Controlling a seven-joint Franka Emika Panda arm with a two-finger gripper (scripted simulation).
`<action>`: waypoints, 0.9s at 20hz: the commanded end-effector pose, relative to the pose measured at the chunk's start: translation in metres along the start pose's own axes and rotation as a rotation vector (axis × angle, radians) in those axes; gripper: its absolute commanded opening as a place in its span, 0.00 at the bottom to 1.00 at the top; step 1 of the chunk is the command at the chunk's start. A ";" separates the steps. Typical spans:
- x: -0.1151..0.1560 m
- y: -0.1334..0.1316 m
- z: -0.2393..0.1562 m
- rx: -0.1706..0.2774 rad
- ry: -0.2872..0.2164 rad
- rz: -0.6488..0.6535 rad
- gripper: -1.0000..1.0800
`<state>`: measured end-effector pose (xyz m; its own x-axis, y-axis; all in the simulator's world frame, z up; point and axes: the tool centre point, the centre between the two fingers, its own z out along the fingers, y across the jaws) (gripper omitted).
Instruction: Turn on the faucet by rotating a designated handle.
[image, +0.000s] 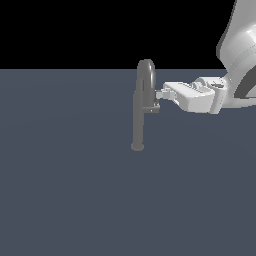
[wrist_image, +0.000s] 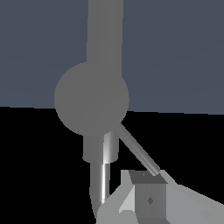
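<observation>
- Faucet: slim matte-grey pipe, arched top, small round base on the flat slate tabletop.
- Handle: short grey stub beside the pipe.
- Smooth white gripper at the handle; whether the jaws are apart is unclear.

The faucet stands mid-floor; the tool reaches its handle (1 side stub) from the exterior view's right

Flat slate-blue floor, uniform, unmarked, running back to a straight horizon against black. Standing directly on it: the faucet, upright, its small round base planted just below the exterior view's centre, toward 6 o'clock. Pipe rises to an arched top crossing the horizon line.
</observation>
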<state>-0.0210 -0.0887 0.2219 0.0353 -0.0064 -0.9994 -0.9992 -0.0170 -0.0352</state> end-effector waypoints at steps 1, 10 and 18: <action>0.019 0.013 0.000 0.000 -0.005 0.025 0.00; 0.045 0.021 0.000 -0.001 -0.005 0.021 0.00; 0.053 0.014 0.000 -0.005 -0.005 0.004 0.00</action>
<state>-0.0305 -0.0888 0.1876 0.0569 -0.0006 -0.9984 -0.9980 -0.0278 -0.0568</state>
